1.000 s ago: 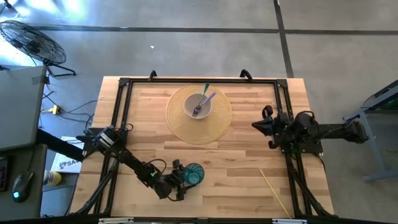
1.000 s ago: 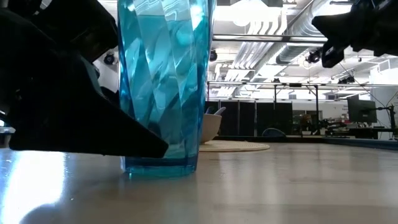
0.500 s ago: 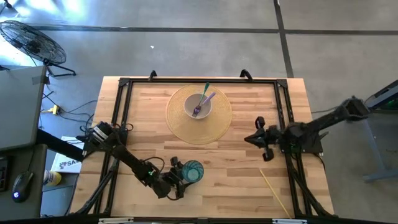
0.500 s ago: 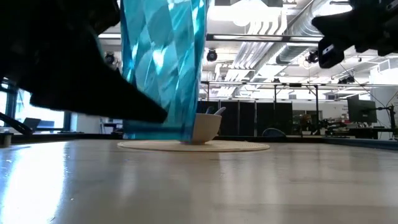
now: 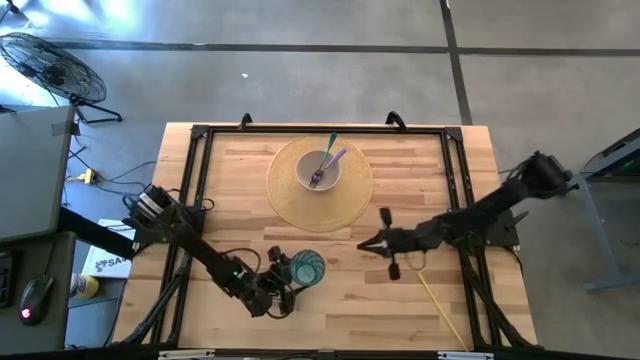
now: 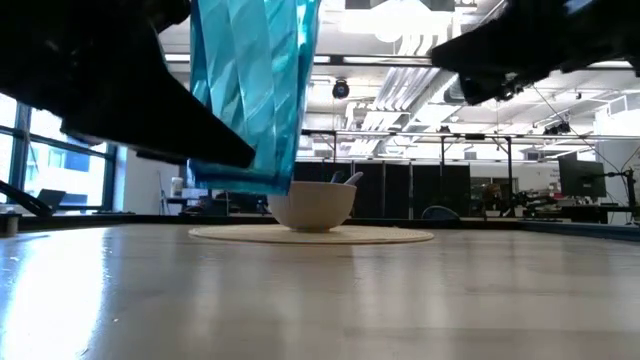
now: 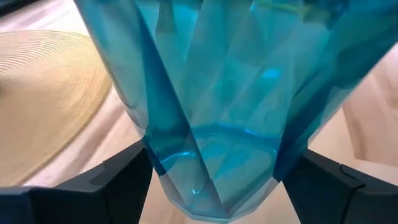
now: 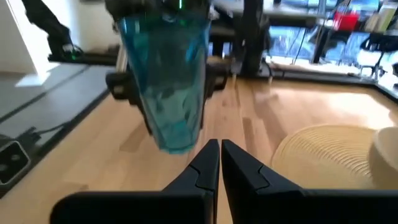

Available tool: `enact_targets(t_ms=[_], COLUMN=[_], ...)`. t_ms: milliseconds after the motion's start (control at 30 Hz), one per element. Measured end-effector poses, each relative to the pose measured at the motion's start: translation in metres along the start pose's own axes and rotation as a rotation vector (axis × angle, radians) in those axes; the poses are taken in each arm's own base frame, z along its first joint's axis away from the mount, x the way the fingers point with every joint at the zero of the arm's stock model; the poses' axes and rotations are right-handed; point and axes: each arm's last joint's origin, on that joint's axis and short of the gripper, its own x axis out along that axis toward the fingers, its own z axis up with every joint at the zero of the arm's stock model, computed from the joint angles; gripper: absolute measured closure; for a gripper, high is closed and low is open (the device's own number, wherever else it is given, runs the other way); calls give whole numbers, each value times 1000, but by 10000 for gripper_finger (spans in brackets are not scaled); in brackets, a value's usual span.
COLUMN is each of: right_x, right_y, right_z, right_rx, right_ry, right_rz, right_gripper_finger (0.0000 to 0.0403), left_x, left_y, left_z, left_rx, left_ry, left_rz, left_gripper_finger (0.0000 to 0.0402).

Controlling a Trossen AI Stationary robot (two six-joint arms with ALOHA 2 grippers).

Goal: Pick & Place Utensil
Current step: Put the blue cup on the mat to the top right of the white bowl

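Note:
A clear blue faceted cup (image 5: pixel 307 268) hangs above the table near its front, held by my left gripper (image 5: pixel 283 288). It also shows in the low view (image 6: pixel 250 90), the left wrist view (image 7: pixel 211 118) and the right wrist view (image 8: pixel 166 81). A pale bowl (image 5: pixel 319 170) holding a green and a purple utensil (image 5: pixel 330 158) stands on a round woven mat (image 5: pixel 345 200) at the table's far middle. My right gripper (image 5: pixel 386 245) is shut and empty, reaching in at mid-table to the cup's right, apart from it. My left gripper pinches the cup's wall (image 7: pixel 149 140) between its two fingers (image 7: pixel 118 183), one on each side, about halfway up to the lower part. The fingers lie level and come from the table's near left. The cup is lifted clear, roughly upright, slightly tilted.
A thin yellow stick (image 5: pixel 440 303) lies on the table near its front right. A black frame (image 5: pixel 200 160) runs along the table's edges. Bare wood lies between the cup and the mat.
My left gripper has lifted the blue cup off the table; it now hangs clear and a little nearer the mat. My right arm has stretched out from the table's right edge toward the middle, toward the cup.

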Motion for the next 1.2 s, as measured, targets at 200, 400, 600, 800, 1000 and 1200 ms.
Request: enact_targets(t_ms=[200, 400, 600, 800, 1000, 1200], right_x=[38, 72, 95, 111, 121, 122], right_y=[10, 15, 17, 20, 20, 15], right_z=[-2, -6, -6, 2, 0, 5], right_rx=[-3, -11, 35, 50, 78, 93], right_ry=[95, 130, 133, 106, 146, 100], right_rz=[30, 47, 30, 64, 79, 94], right_gripper_finger=[372, 288, 180, 98, 51, 12], left_x=[-6, -6, -6, -3, 9, 12], left_y=[2, 2, 2, 4, 13, 13], left_z=[11, 11, 12, 17, 25, 31], left_rx=[-7, -13, -13, -46, -54, -47], left_ry=[-10, -18, -32, -64, -71, -104], left_rz=[-5, 4, 18, 28, 29, 15], left_gripper_finger=[95, 96, 96, 96, 96, 96])
